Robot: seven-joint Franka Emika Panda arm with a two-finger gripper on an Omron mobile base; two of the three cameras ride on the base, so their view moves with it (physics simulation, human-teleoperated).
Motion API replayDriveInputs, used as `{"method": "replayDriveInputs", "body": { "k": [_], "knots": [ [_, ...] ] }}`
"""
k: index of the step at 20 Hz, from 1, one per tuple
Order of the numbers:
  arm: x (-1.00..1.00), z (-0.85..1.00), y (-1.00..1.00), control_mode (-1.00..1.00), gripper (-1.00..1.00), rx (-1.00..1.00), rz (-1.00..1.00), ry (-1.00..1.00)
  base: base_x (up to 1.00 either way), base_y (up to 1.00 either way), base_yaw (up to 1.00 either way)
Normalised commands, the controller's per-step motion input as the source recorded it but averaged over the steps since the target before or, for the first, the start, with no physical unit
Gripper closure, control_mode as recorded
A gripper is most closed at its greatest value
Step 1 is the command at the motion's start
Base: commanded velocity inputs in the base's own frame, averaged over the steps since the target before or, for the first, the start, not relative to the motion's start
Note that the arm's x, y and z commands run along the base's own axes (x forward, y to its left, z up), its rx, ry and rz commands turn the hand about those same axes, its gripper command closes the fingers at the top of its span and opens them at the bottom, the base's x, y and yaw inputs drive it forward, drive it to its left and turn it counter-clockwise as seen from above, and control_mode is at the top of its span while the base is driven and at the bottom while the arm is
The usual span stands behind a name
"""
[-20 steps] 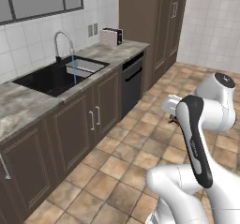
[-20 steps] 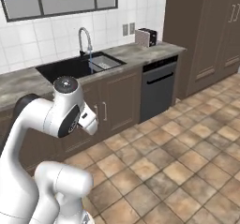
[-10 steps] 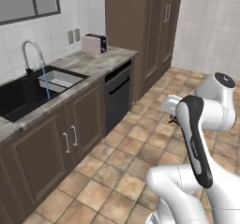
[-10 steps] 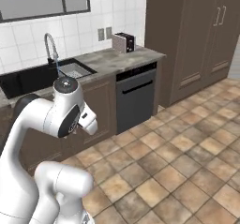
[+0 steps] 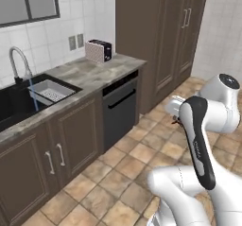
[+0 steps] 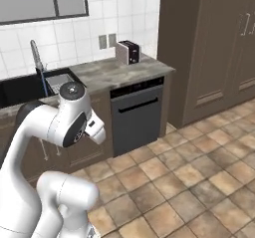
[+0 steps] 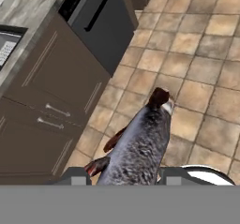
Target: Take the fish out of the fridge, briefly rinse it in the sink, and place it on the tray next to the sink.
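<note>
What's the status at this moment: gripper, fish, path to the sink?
Gripper shut on the fish, held over tiled floor. Sink ahead at left, tap running. Nothing between arm and counter.

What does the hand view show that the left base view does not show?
Hand view alone: the fish held between the fingertips, seen up close over the floor tiles. Left base view alone: the toaster, the tap, the tall cupboards. Both: the dishwasher, the cabinet doors and the tiled floor.
</note>
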Motion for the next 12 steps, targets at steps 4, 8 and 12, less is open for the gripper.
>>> {"method": "replayDriveInputs", "body": {
  "k": [4, 8, 12],
  "knots": [
    [0.0, 0.0, 0.0, 1.0, 1.0, 0.0, 0.0, 0.0, 1.0, -0.56, 0.39],
    [0.0, 0.0, 0.0, 1.0, 1.0, 0.0, 0.0, 0.0, 1.0, -0.52, 0.45],
    [0.0, 0.0, 0.0, 1.0, 1.0, 0.0, 0.0, 0.0, 1.0, -0.22, 0.58]
  ]
}}
